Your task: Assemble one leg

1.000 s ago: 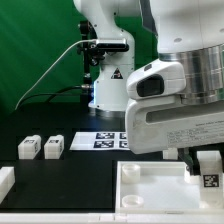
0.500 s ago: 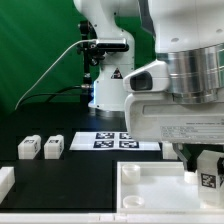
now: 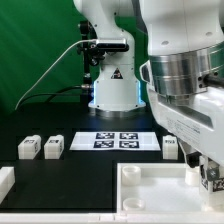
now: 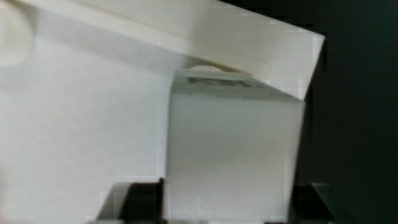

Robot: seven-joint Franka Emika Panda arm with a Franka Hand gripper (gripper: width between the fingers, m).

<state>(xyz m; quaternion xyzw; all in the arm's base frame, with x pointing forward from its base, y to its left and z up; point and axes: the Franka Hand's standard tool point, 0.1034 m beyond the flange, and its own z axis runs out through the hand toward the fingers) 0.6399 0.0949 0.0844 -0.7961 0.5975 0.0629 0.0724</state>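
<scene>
Wrist has turned since a second ago — marker board (image 3: 115,140) at centre now uncovered. The gripper (image 3: 206,175) clamps the leg (image 3: 211,181) at the tray's (image 3: 140,186) lower-right corner — screwing-in seems underway.

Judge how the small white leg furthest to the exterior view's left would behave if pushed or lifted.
The leg looks like rigid moulded plastic, so it would probably stay stiff when pinched. Its blocky, flat-sided shape suggests sliding rather than rolling. Being small, it is likely light, so a push could easily knock it into its neighbour close beside it.
</scene>
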